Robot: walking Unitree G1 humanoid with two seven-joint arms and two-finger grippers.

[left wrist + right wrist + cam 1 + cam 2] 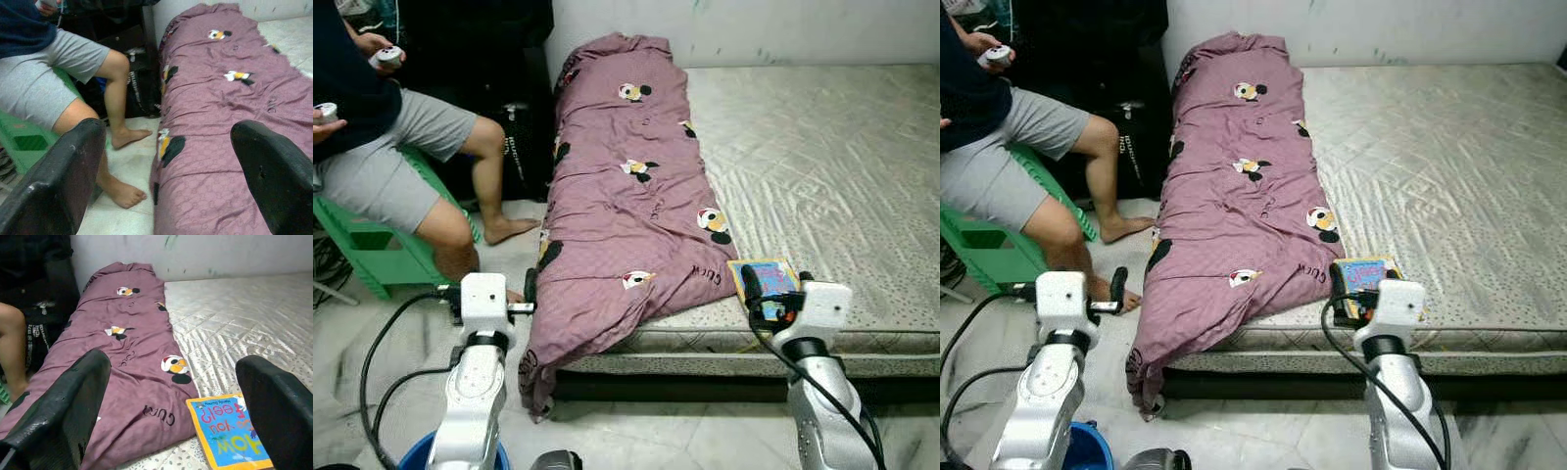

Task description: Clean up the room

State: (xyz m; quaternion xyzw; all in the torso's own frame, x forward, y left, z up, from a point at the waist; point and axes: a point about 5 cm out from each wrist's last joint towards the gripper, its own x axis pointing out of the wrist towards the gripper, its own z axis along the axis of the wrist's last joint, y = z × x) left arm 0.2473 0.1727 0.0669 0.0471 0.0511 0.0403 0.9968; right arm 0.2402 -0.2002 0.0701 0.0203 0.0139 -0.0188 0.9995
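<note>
A purple blanket [626,196] with cartoon mouse prints lies lengthwise along the left side of the mattress [822,147]. Its near end droops over the front corner towards the floor. A blue picture book [227,433] with a yellow border lies flat on the mattress by the front edge, touching the blanket's right side. My right gripper [775,289] is open, low over the front edge just short of the book. My left gripper [487,286] is open too, beside the hanging blanket end, over the floor.
A person [382,147] sits on a green stool [372,255] at the left, bare feet [509,230] on the tiles close to my left arm. A black bag [514,147] stands against the bed. A blue bucket [460,455] and cables lie near my base.
</note>
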